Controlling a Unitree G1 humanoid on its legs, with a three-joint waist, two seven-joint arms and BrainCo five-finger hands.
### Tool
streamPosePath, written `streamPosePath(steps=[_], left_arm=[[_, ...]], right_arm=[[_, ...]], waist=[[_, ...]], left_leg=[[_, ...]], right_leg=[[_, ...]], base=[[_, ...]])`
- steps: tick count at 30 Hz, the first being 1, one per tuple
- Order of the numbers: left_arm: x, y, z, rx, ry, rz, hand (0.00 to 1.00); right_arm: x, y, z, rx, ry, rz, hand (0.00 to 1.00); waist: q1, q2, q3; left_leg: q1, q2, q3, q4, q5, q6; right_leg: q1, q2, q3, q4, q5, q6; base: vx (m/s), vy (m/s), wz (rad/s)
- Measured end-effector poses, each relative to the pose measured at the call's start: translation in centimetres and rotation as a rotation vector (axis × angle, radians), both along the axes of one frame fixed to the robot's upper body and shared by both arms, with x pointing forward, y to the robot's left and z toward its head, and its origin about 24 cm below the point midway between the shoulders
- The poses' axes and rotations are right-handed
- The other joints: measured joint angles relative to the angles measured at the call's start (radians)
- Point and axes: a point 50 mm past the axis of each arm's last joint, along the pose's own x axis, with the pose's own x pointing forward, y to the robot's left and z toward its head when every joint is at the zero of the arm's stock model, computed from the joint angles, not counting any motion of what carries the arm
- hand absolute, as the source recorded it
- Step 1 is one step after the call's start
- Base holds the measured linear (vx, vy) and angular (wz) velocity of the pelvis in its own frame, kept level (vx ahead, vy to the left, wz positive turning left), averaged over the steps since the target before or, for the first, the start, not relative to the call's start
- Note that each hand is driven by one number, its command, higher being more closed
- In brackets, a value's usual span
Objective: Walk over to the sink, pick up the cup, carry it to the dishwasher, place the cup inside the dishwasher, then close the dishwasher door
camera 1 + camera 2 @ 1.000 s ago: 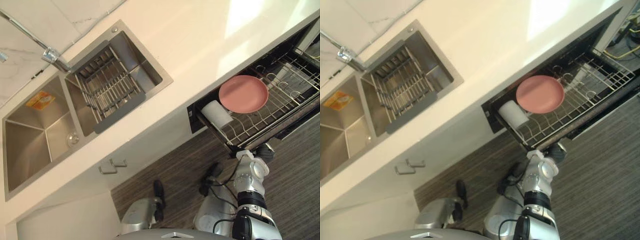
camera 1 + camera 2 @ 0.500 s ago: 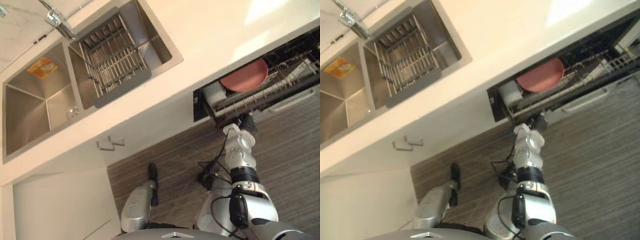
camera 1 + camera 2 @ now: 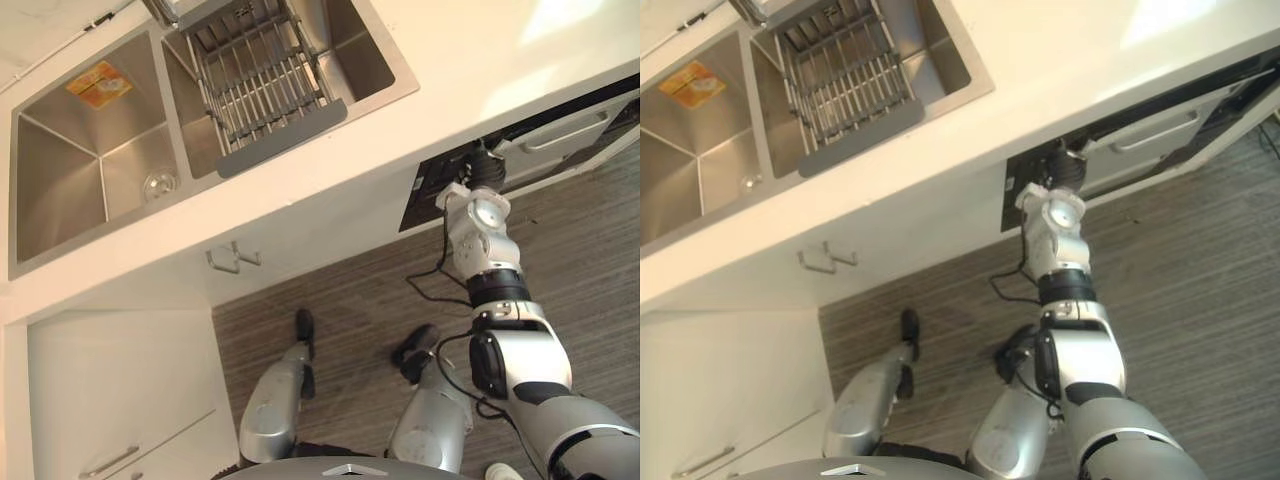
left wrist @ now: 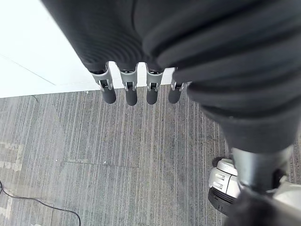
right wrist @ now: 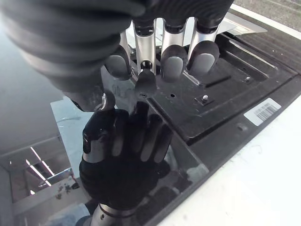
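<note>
Cream countertop [image 3: 480,60] runs diagonally above grey striped flooring [image 3: 340,300]. Compared with one second ago, the white-fronted dishwasher door [image 3: 560,135] has gone from fully open to almost shut. The right hand [image 3: 482,170] presses against it with curled fingers. The white cup, then in the rack beside a pink plate, is now hidden inside. Closing is judged nearly complete. The stainless double sink [image 3: 60,190] holds a wire draining rack [image 3: 262,85] and no cup. The left hand [image 4: 127,92] hangs with fingers relaxed.
</note>
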Motion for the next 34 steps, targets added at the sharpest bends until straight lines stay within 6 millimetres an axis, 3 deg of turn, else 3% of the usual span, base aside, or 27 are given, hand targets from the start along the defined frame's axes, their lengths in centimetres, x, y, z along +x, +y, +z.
streamPosePath(steps=[8, 13, 14, 16, 18, 19, 20, 21, 22, 24, 26, 27, 28, 29, 30, 31, 32, 34], left_arm=[[0.6, -0.1, 0.1, -0.012, -0.041, -0.007, 0.0], [0.6, -0.1, 0.1, -0.016, -0.045, -0.014, 0.0], [0.7, 0.0, 0.1, -0.013, -0.048, -0.013, 0.0], [1.1, 0.1, 0.2, -0.008, -0.063, -0.008, 0.0], [2.0, -0.1, 0.2, -0.011, -0.083, -0.001, 0.0], [2.2, -0.1, 0.2, -0.009, -0.093, 0.013, 0.0], [2.9, 0.9, 0.4, 0.023, -0.131, 0.034, 0.0], [3.5, 1.0, 0.6, 0.029, -0.16, 0.052, 0.0], [3.8, 1.0, 0.7, 0.022, -0.178, 0.08, 0.0], [4.4, 1.1, 0.9, 0.013, -0.211, 0.125, 0.0], [4.2, 2.1, 1.0, 0.031, -0.245, 0.224, 0.0], [3.8, 2.4, 1.1, 0.041, -0.247, 0.248, 0.0], [3.1, 2.7, 1.0, 0.048, -0.241, 0.279, 0.0], [2.7, 2.7, 1.0, 0.047, -0.233, 0.297, 0.0], [1.7, 2.9, 0.8, 0.051, -0.209, 0.323, 0.0], [1.1, 3.1, 0.8, 0.056, -0.195, 0.331, 0.0], [0.1, 3.3, 0.7, 0.052, -0.157, 0.357, 0.0], [-1.1, 4.0, 0.6, 0.036, -0.114, 0.391, 0.0]], right_arm=[[-0.4, -5.3, 4.4, -0.07, -0.045, -0.177, 1.0], [-0.9, -6.6, 4.9, -0.077, -0.075, -0.219, 1.0], [-0.9, -6.6, 5.0, -0.067, -0.097, -0.218, 0.0], [-1.2, -7.0, 4.8, -0.043, -0.117, -0.23, 0.0], [-1.3, -6.7, 4.9, -0.056, -0.16, -0.2, 0.0], [-1.3, -6.0, 4.9, -0.07, -0.195, -0.161, 0.0], [-1.8, -5.3, 3.8, -0.075, -0.219, -0.138, 0.0], [-1.8, -4.8, 3.3, -0.074, -0.223, -0.117, 0.0], [-2.0, -3.5, 2.1, -0.062, -0.228, -0.067, 0.0], [-3.1, -1.9, -0.9, -0.078, -0.198, -0.015, 0.0], [-6.1, 0.9, -8.6, -0.067, -0.021, 0.056, 0.0], [-7.8, 1.5, -11.8, -0.058, 0.07, 0.062, 0.0], [-10.9, 2.1, -16.3, -0.041, 0.218, 0.064, 0.0], [-12.4, 2.3, -18.3, -0.039, 0.29, 0.067, 0.0], [-15.6, 2.4, -21.8, -0.019, 0.433, 0.057, 0.0], [-17.1, 2.3, -23.2, -0.006, 0.493, 0.05, 0.0], [-20.5, 1.8, -25.8, 0.013, 0.618, 0.042, 0.0], [-23.8, 1.4, -27.9, 0.019, 0.732, 0.043, 0.0]], waist=[[0.045, 0.009, -0.005], [0.067, 0.01, -0.005], [0.072, 0.012, -0.007], [0.069, 0.011, -0.006], [0.08, 0.006, -0.003], [0.088, 0.015, -0.009], [0.052, -0.01, 0.003], [0.047, -0.008, 0.006], [0.051, -0.014, 0.009], [0.038, -0.038, 0.014], [0.012, -0.088, 0.023], [0.0, -0.101, 0.018], [-0.017, -0.122, 0.008], [-0.024, -0.134, 0.002], [-0.036, -0.158, -0.017], [-0.044, -0.168, -0.031], [-0.062, -0.187, -0.068], [-0.077, -0.203, -0.115]], left_leg=[[-0.105, -0.006, -0.09, -0.001, 0.0, -0.001], [-0.127, 0.011, -0.113, -0.001, 0.0, -0.001], [-0.136, 0.029, -0.115, -0.002, -0.001, -0.001], [-0.136, 0.021, -0.11, -0.001, -0.001, -0.009], [-0.156, 0.008, -0.09, 0.097, -0.017, 0.024], [-0.157, 0.021, -0.078, 0.094, -0.033, 0.015], [-0.123, -0.006, -0.079, 0.076, -0.02, 0.009], [-0.103, -0.001, -0.081, 0.053, 0.002, 0.003], [-0.078, 0.017, -0.078, 0.027, 0.028, 0.001], [-0.048, 0.021, -0.06, 0.004, 0.029, 0.002], [0.005, 0.031, -0.028, -0.003, 0.009, -0.006], [0.02, 0.034, -0.021, 0.001, -0.001, -0.003], [0.048, 0.035, -0.001, 0.0, -0.014, -0.008], [0.061, 0.035, 0.013, 0.001, -0.021, -0.007], [0.09, 0.037, 0.047, 0.001, -0.039, -0.004], [0.101, 0.038, 0.063, 0.001, -0.047, -0.003], [0.133, 0.038, 0.096, 0.001, -0.064, 0.001], [0.172, 0.038, 0.129, 0.0, -0.083, 0.001]], right_leg=[[-0.067, 0.003, -0.047, -0.01, 0.013, 0.005], [-0.075, 0.027, -0.054, -0.017, 0.012, 0.004], [-0.077, 0.046, -0.053, -0.022, 0.015, 0.001], [-0.082, 0.04, -0.048, -0.023, 0.014, 0.001], [-0.083, 0.049, -0.048, -0.059, 0.012, 0.007], [-0.096, 0.05, -0.03, 0.02, -0.001, -0.013], [-0.057, 0.025, 0.095, 0.109, -0.069, -0.026], [-0.044, 0.05, 0.091, 0.072, -0.069, -0.023], [-0.026, 0.085, 0.096, 0.036, -0.046, -0.029], [-0.009, 0.092, 0.101, 0.025, -0.045, -0.028], [0.037, 0.117, 0.125, -0.015, -0.033, -0.016], [0.057, 0.13, 0.129, -0.039, -0.026, -0.009], [0.086, 0.142, 0.142, -0.071, -0.014, 0.001], [0.096, 0.147, 0.151, -0.086, -0.008, 0.004], [0.117, 0.161, 0.173, -0.125, 0.011, 0.012], [0.129, 0.167, 0.18, -0.146, 0.02, 0.017], [0.16, 0.181, 0.202, -0.198, 0.046, 0.025], [0.207, 0.192, 0.223, -0.258, 0.076, 0.034]], base=[[-0.06, -0.077, 0.12], [-0.05, -0.118, 0.11], [-0.06, -0.137, 0.03], [-0.07, -0.109, 0.13], [0.02, -0.07, -0.25], [0.08, -0.063, 0.0], [0.1, -0.122, 0.21], [0.06, -0.147, 0.21], [0.05, -0.129, -0.25], [0.04, -0.046, -0.25], [0.08, -0.036, -0.35], [0.11, 0.004, -0.42], [0.11, 0.024, -0.35], [0.12, 0.056, -0.58], [0.09, 0.059, -0.57], [0.15, 0.095, -0.77], [0.12, 0.086, -0.57], [0.13, 0.077, -0.44]])
